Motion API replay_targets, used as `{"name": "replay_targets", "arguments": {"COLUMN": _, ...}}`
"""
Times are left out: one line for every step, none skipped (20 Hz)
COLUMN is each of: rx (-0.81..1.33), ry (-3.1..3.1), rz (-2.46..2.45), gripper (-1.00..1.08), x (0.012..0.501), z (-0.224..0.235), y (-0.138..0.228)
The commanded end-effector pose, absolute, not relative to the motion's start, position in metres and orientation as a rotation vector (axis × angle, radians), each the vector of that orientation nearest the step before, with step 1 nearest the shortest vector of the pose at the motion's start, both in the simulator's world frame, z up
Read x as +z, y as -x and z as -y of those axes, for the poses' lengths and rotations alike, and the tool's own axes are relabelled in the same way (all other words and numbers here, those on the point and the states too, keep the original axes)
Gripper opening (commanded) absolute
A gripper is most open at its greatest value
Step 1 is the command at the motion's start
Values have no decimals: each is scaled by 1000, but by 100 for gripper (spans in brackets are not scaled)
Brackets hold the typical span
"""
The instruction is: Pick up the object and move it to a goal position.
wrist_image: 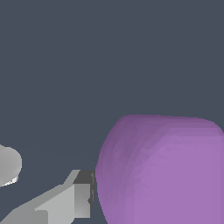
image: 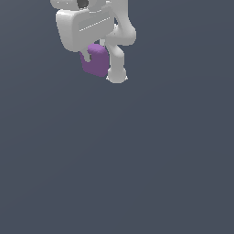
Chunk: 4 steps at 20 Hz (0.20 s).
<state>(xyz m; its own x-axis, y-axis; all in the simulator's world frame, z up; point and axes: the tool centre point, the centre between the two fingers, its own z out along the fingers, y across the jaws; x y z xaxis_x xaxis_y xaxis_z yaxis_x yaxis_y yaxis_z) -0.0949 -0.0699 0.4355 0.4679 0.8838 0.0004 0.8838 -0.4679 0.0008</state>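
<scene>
The object [image: 97,61] is a small matte purple lump with rounded edges, at the top of the exterior view, tucked under the white hand. My gripper [image: 93,60] reaches down around it; one grey finger [image: 85,56] lies against its side toward the exterior view's left. In the wrist view the object [wrist_image: 162,170] fills the space by the fingers, and one finger [wrist_image: 81,194] presses its pad against the object's side. The other finger is hidden behind the object. The gripper [wrist_image: 162,199] is shut on the object.
A flat dark blue-grey floor [image: 137,160] fills both views. The arm's white links and a rounded white end [image: 117,76] stand just beside the object toward the exterior view's right. A pale rounded part [wrist_image: 8,166] shows at the wrist view's edge.
</scene>
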Motion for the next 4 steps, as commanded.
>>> {"name": "replay_targets", "arguments": {"rx": 0, "ry": -2692, "rz": -1620, "gripper": -100, "x": 441, "z": 70, "y": 95}}
{"name": "replay_targets", "arguments": {"rx": 0, "ry": -2692, "rz": -1620, "gripper": -100, "x": 442, "z": 70, "y": 95}}
{"name": "replay_targets", "arguments": {"rx": 0, "ry": -2692, "rz": -1620, "gripper": -100, "x": 443, "z": 70, "y": 95}}
{"name": "replay_targets", "arguments": {"rx": 0, "ry": -2692, "rz": -1620, "gripper": -100, "x": 443, "z": 70, "y": 95}}
